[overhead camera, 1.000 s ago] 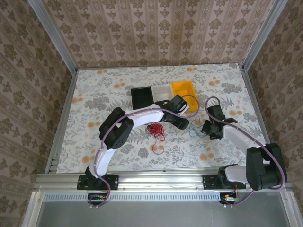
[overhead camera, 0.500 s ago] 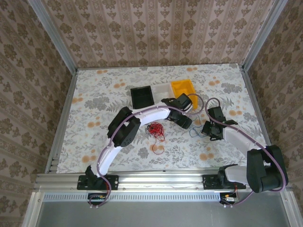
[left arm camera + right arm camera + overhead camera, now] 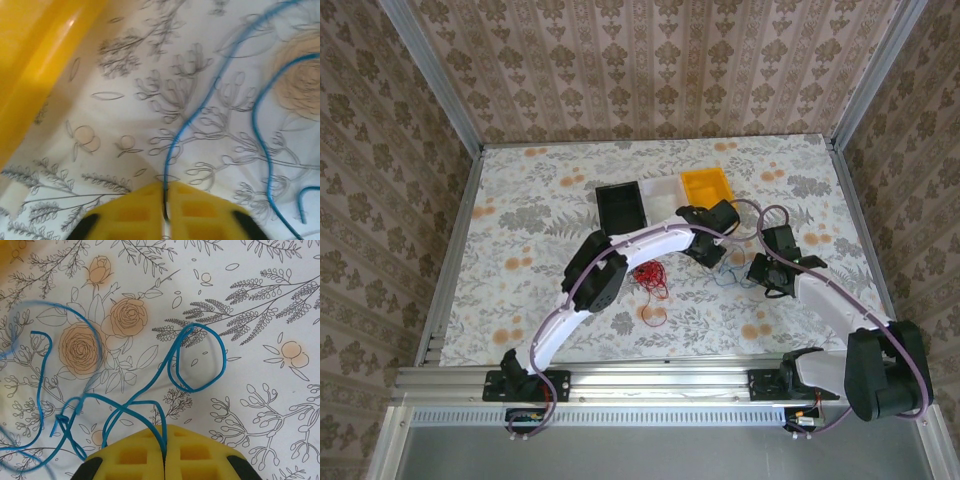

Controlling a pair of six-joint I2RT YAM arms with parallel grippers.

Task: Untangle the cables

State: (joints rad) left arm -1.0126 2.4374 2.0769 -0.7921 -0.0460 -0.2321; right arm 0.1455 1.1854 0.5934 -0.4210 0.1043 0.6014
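The blue cable [image 3: 732, 279] lies in loose loops on the flowered table between my two grippers. My left gripper [image 3: 164, 188] is shut on one strand of the blue cable [image 3: 192, 117], close to the table and next to the yellow bin [image 3: 30, 65]. My right gripper [image 3: 165, 433] is shut on another strand of the blue cable [image 3: 220, 365], whose loops and a small knot spread out in front of it. In the top view the left gripper [image 3: 719, 260] and right gripper [image 3: 752, 274] stand close together. The red cable [image 3: 648, 274] sits in a bundle to their left, apart from the blue one.
A black bin [image 3: 620, 205], a white bin [image 3: 662, 194] and the yellow bin [image 3: 708, 187] stand in a row behind the cables. The left arm [image 3: 640, 240] reaches across above the red bundle. Metal frame rails [image 3: 450, 250] edge the table.
My left gripper has moved right, over to the blue cable, and has shut on a strand of it. The right gripper has held its grip and barely moved.
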